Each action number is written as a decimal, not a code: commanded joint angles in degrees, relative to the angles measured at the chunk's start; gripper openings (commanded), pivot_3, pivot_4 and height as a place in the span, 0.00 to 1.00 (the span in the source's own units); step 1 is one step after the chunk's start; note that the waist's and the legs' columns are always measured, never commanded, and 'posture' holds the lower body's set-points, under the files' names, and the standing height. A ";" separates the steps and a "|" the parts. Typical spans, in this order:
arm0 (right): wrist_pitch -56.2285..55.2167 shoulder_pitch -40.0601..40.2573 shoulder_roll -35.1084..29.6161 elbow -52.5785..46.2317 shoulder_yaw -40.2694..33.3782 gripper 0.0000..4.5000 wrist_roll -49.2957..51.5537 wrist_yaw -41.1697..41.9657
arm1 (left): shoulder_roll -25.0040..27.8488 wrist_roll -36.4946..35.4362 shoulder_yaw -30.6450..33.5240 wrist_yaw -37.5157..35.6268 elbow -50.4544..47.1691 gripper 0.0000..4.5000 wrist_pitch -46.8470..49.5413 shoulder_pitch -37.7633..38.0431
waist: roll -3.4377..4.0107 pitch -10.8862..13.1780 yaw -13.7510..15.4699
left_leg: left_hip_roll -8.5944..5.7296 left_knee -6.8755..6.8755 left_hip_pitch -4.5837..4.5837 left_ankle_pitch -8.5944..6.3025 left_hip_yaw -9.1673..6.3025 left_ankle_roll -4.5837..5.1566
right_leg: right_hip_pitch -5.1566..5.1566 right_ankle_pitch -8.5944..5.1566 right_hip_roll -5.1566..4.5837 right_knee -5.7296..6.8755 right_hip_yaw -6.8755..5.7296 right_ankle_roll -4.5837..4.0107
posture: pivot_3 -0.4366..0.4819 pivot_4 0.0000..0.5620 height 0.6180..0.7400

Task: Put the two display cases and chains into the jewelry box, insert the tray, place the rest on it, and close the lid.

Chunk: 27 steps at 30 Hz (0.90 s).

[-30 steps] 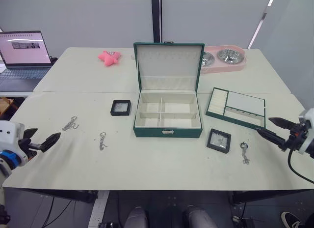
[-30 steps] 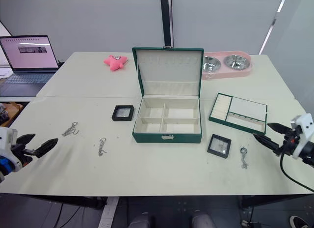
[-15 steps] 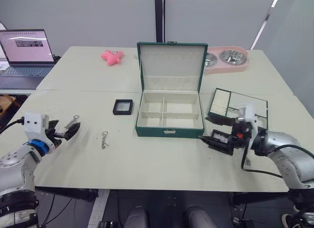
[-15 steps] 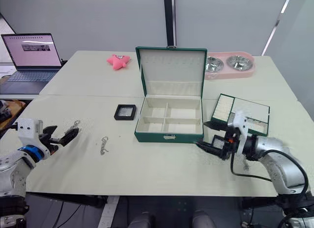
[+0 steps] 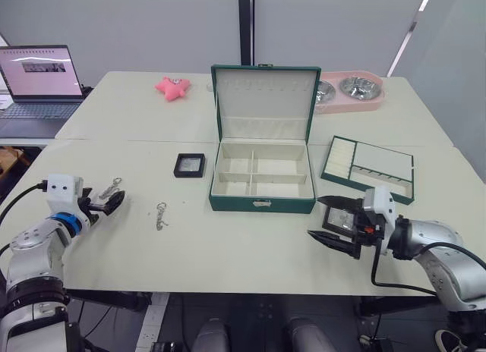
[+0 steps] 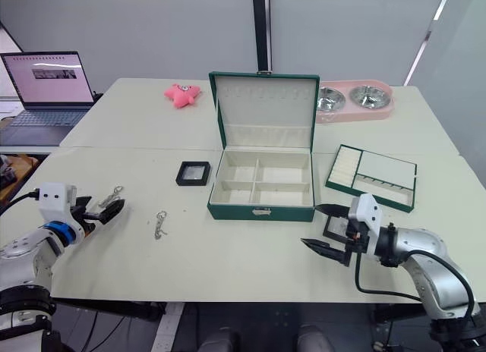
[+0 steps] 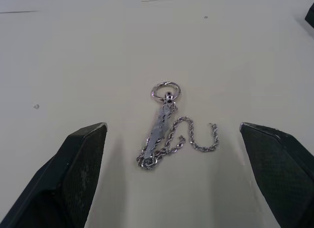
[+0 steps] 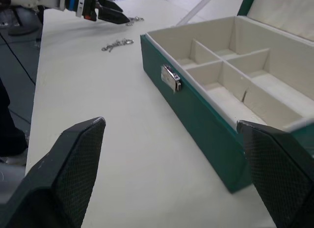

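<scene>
1. Jewelry box point(image 5: 262, 174) sits mid-desk, lid point(image 5: 263, 102) up, compartments bare. Nothing packed yet; every step of the task remains.
2. Left pincer point(image 7: 181, 154) spread wide, holding nothing. One chain point(image 7: 171, 125) lies on the desk point(image 5: 228, 246) squarely between its fingers, just ahead of the tips: the likely first pickup.
3. Second chain point(image 5: 159, 215) lies between the left pincer and the box, untouched.
4. Right pincer point(image 5: 328, 219) released, empty, low over the desk. One display case point(image 6: 336, 228) lies just behind its fingers, partly hidden; box front close ahead of it.
5. Other display case point(image 5: 189, 165) lies on the desk just beside the box's left wall.
6. Tray point(image 5: 367, 166) rests on the desk beyond the right pincer, still out of the box.
</scene>
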 commanded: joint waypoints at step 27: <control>-0.19 -0.67 -2.72 -1.24 -2.92 1.00 0.34 -0.49 | 2.80 5.47 -5.62 -3.37 21.49 1.00 -4.98 -11.76 | -0.03 -0.03 -0.53 | 0.01 0.02 0.07 0.00 0.02 0.00 | 0.00 0.00 0.04 0.13 0.02 0.00 | 0.48 0.27 1.00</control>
